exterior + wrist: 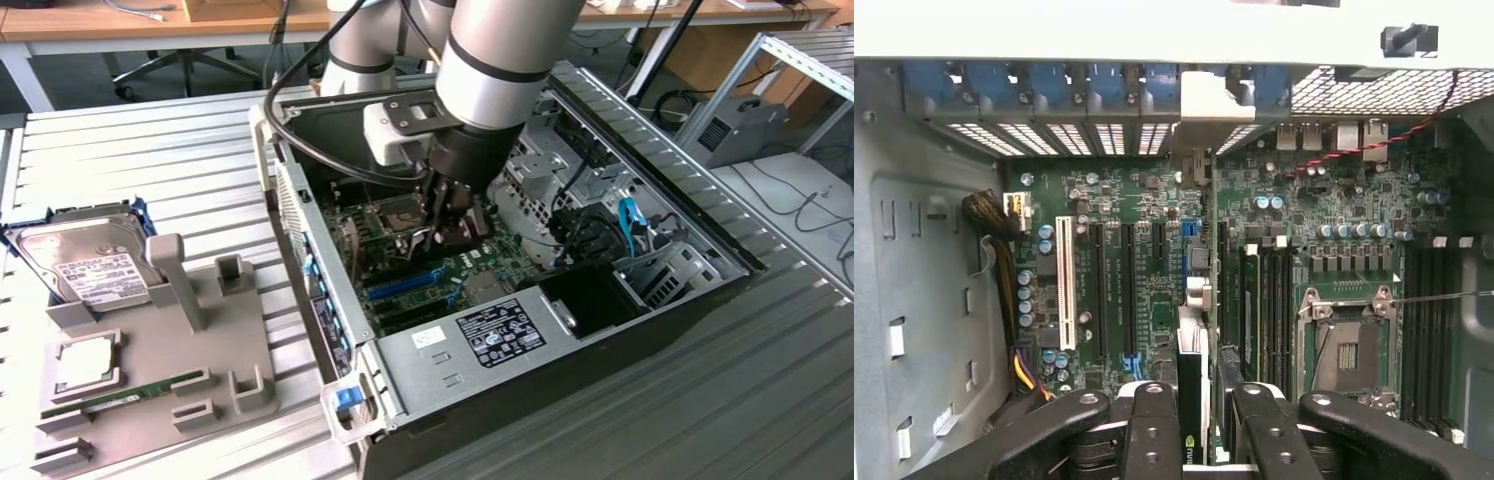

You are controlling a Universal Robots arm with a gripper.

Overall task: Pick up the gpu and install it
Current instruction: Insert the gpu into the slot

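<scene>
An open computer case (534,330) is seen lying on a slatted table (147,150), and inside it, above the motherboard (1154,250), the gpu (1194,370) is held edge-on, clamped between the fingers (1154,430) of the gripper (1199,425).

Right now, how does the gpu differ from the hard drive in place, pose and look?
Place: the gpu is inside the open computer case, gripped by the hand; the hard drive is outside the case, toward the exterior view's left.
Pose: the gpu stands on edge over the motherboard; the hard drive stands on edge in a holder, label toward the exterior camera.
Look: the gpu is dark; the hard drive is silver with a white label.
Both are flat, rectangular computer parts.
</scene>
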